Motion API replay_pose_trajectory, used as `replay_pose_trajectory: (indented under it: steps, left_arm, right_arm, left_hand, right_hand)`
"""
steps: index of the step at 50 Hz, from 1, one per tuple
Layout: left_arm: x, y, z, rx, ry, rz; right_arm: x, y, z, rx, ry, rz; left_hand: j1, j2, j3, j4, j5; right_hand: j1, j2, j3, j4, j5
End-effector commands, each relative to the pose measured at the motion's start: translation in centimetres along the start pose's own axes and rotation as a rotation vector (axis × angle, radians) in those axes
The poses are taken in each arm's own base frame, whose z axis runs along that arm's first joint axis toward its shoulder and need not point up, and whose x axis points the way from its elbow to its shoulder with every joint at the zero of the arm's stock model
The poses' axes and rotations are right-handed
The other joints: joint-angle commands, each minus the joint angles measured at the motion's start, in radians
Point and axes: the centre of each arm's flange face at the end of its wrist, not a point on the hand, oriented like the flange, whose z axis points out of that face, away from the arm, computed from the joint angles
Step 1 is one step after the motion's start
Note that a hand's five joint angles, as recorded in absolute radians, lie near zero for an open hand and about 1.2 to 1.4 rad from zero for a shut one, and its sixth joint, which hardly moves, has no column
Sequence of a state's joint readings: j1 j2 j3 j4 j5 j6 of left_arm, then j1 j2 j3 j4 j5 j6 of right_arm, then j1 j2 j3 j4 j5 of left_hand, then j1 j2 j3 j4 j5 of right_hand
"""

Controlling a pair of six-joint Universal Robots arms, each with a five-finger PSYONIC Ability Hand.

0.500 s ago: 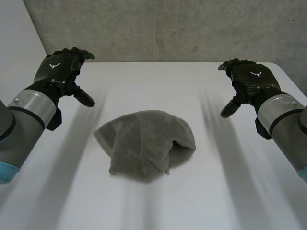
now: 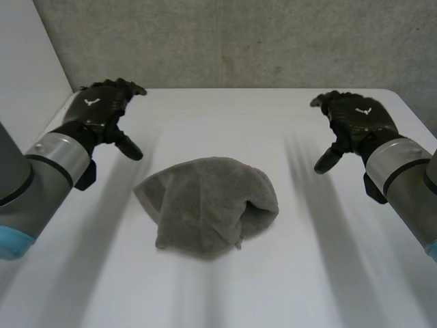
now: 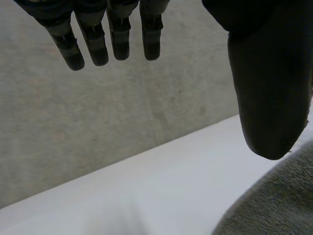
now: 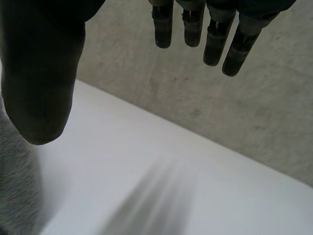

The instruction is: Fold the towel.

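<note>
A grey towel [image 2: 208,205] lies crumpled in a loose heap in the middle of the white table [image 2: 225,116]. My left hand [image 2: 102,109] hovers above the table at the far left, well clear of the towel, open with fingers straight and thumb spread. My right hand [image 2: 355,119] hovers at the far right, also open and empty. In the left wrist view the fingers [image 3: 105,41] point at the wall and a towel [image 3: 274,200] edge shows below the thumb. In the right wrist view the fingers [image 4: 210,34] are straight, and the towel [image 4: 14,186] shows beside the thumb.
A grey concrete wall [image 2: 239,41] stands behind the table's far edge. A pale wall panel [image 2: 27,61] rises at the left. Bare table surface surrounds the towel on every side.
My left hand has shifted slightly right and inward. The right hand has barely moved. The towel lies as before.
</note>
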State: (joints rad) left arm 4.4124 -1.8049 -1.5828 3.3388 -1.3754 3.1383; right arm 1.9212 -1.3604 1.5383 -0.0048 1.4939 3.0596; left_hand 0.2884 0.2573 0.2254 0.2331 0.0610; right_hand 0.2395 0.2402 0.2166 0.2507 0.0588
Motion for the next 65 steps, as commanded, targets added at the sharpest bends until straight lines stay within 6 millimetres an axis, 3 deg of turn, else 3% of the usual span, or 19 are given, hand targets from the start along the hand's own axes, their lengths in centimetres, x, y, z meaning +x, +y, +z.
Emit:
replay_pose_trajectory:
  steps: [1,3,9,22,24,26,27,29,31,37,42,54,59,60,61,62,63,64,65]
  left_arm:
    - [1.5,2.8,2.6,-0.066,0.17,0.015]
    - [1.9,4.6,3.7,-0.12,0.22,0.021]
    - [1.9,6.9,6.0,-0.158,0.244,0.073]
    - [2.1,9.5,7.1,-0.224,0.271,0.075]
    - [2.3,9.7,7.1,-0.229,0.276,0.075]
    - [2.7,9.7,7.0,-0.229,0.283,0.076]
    - [2.7,9.7,7.0,-0.229,0.283,0.076]
    - [2.7,9.6,6.9,-0.229,0.283,0.076]
    - [2.9,9.3,6.7,-0.224,0.286,0.079]
    - [2.6,7.5,6.0,-0.204,0.274,0.083]
    - [2.7,4.1,3.5,-0.16,0.267,0.093]
    - [2.8,4.4,1.9,-0.187,0.29,0.075]
    - [2.7,5.3,1.4,-0.217,0.289,0.066]
    - [2.6,5.5,1.3,-0.221,0.286,0.064]
    - [2.5,5.7,1.3,-0.224,0.283,0.063]
    - [2.5,5.7,1.3,-0.224,0.283,0.063]
    - [2.5,5.8,1.3,-0.228,0.281,0.06]
    - [2.5,5.8,1.3,-0.228,0.281,0.06]
    - [2.3,6.0,1.3,-0.233,0.279,0.058]
  right_arm:
    - [-1.0,2.6,-0.4,-0.138,-0.099,0.03]
    - [-1.6,4.1,-0.5,-0.188,-0.147,0.058]
    - [-2.7,6.6,-0.5,-0.266,-0.186,0.14]
    - [-5.3,9.9,0.9,-0.297,-0.245,0.185]
    - [-5.6,10.3,1.0,-0.305,-0.25,0.207]
    - [-6.0,10.8,1.2,-0.298,-0.254,0.233]
    - [-6.0,10.8,1.2,-0.298,-0.254,0.233]
    - [-6.0,10.7,1.4,-0.282,-0.253,0.235]
    - [-6.0,10.2,1.6,-0.24,-0.254,0.226]
    - [-4.8,7.0,1.4,-0.133,-0.233,0.216]
    - [-2.9,3.5,0.3,-0.037,-0.215,0.174]
    - [-4.1,3.2,-0.6,-0.057,-0.334,0.009]
    - [-4.3,4.6,-0.8,-0.12,-0.344,-0.086]
    - [-4.3,4.9,-0.9,-0.133,-0.348,-0.118]
    - [-4.1,5.2,-1.0,-0.147,-0.343,-0.141]
    - [-4.1,5.2,-1.0,-0.148,-0.343,-0.141]
    - [-4.0,5.5,-1.1,-0.162,-0.34,-0.156]
    - [-4.0,5.5,-1.1,-0.162,-0.34,-0.156]
    - [-3.8,5.8,-1.1,-0.18,-0.33,-0.152]
  left_hand:
    - [-0.084,-0.053,-0.051,-0.059,-0.031]
    - [-0.084,-0.053,-0.051,-0.059,-0.031]
    - [-0.049,-0.017,-0.051,-0.059,0.004]
    - [0.186,0.217,-0.051,-0.059,0.239]
    - [0.286,0.317,-0.051,-0.059,0.339]
    - [0.686,0.717,-0.051,-0.059,0.739]
    - [0.688,0.72,-0.051,-0.059,0.741]
    - [0.873,0.904,-0.051,-0.059,0.926]
    - [1.107,1.138,-0.051,-0.059,1.16]
    - [1.108,1.139,-0.051,-0.059,1.161]
    - [1.108,1.139,-0.051,-0.059,1.161]
    - [1.108,1.139,-0.051,-0.059,1.161]
    - [1.108,1.139,-0.051,-0.059,1.161]
    - [1.108,1.139,-0.051,-0.059,1.161]
    - [1.108,1.139,-0.051,-0.059,1.161]
    - [1.108,1.139,-0.051,-0.059,1.161]
    - [1.108,1.139,-0.051,-0.059,1.161]
    - [1.108,1.139,-0.051,-0.059,1.161]
    - [0.829,0.86,-0.051,-0.059,0.882]
  right_hand:
    - [-0.065,-0.066,-0.042,-0.076,-0.059]
    - [-0.065,-0.066,-0.042,-0.076,-0.059]
    - [-0.065,-0.066,-0.042,-0.076,-0.059]
    - [0.045,0.044,-0.042,-0.076,0.051]
    - [0.148,0.147,-0.042,-0.076,0.154]
    - [0.531,0.53,-0.042,-0.076,0.537]
    - [0.533,0.532,-0.042,-0.076,0.539]
    - [0.782,0.781,-0.042,-0.076,0.788]
    - [1.155,1.155,-0.042,-0.076,1.162]
    - [1.157,1.156,-0.042,-0.076,1.163]
    - [1.157,1.156,-0.042,-0.076,1.163]
    - [1.157,1.156,-0.042,-0.076,1.163]
    - [1.157,1.156,-0.042,-0.076,1.163]
    - [1.074,1.073,-0.042,-0.076,1.08]
    - [0.628,0.627,-0.042,-0.076,0.634]
    - [0.624,0.623,-0.042,-0.076,0.63]
    - [0.35,0.35,-0.042,-0.076,0.356]
    - [0.348,0.347,-0.042,-0.076,0.354]
    - [0.313,0.312,-0.042,-0.076,0.319]
